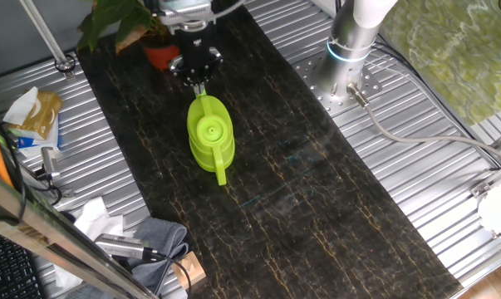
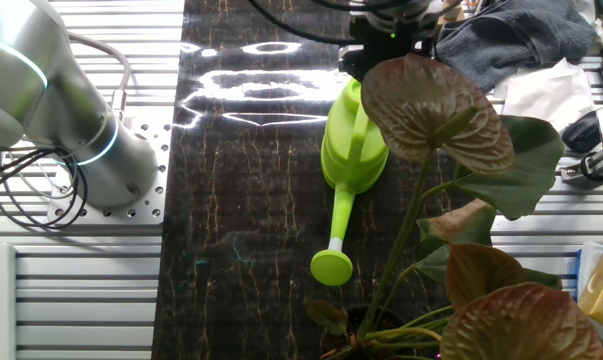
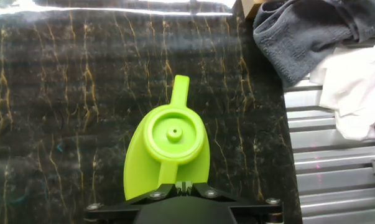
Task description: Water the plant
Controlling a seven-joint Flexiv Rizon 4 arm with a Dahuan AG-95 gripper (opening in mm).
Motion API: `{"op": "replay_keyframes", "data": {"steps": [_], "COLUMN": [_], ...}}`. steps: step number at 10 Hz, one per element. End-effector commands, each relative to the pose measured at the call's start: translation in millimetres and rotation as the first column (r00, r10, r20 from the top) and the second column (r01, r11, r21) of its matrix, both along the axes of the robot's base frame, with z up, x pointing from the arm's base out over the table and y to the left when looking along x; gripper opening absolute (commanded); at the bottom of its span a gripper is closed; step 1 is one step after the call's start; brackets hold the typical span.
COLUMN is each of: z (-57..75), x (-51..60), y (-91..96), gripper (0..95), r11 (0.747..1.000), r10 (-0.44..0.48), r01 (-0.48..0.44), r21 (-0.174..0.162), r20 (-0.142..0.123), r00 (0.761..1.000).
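A lime-green watering can (image 1: 208, 133) stands on the dark marbled mat (image 1: 316, 208). Its spout points toward the near edge in one fixed view. My gripper (image 1: 200, 89) is at the can's back end, beside the plant (image 1: 121, 21) in its orange-red pot (image 1: 161, 55). In the hand view the gripper (image 3: 185, 185) has its jaws closed on a thin green handle piece of the can (image 3: 171, 146). In the other fixed view the can (image 2: 353, 140) lies behind the plant's broad brownish leaf (image 2: 436, 105), and its spout head (image 2: 331, 267) points toward the pot.
A grey towel (image 3: 311, 31) and a white cloth (image 3: 352, 93) lie off the mat's right side. The arm's base (image 1: 350, 50) stands on the ribbed metal table (image 1: 433, 191). A yellow bag (image 1: 36, 112) and tools (image 1: 121, 245) clutter the left edge.
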State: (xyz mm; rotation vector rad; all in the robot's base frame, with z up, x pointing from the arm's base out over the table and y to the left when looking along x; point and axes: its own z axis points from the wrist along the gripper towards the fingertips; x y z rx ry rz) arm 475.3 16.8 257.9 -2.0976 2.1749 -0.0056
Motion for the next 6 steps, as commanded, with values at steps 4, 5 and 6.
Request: {"op": "replay_keyframes", "data": {"steps": [4,5,6], "z": [-0.4,-0.5,-0.9], "x": [-0.4,-0.4,-0.4], "y": [0.5,0.9,1.8], "gripper": [0.0,0.0,0.0], "r11": [0.986,0.984,0.981], "r10": [-0.062,-0.072,-0.096], "r01": [0.062,0.073,0.097], "r21": [-0.154,-0.162,-0.169], "r20": [0.006,0.007,0.014], "r00": [0.998,0.997,0.995]}}
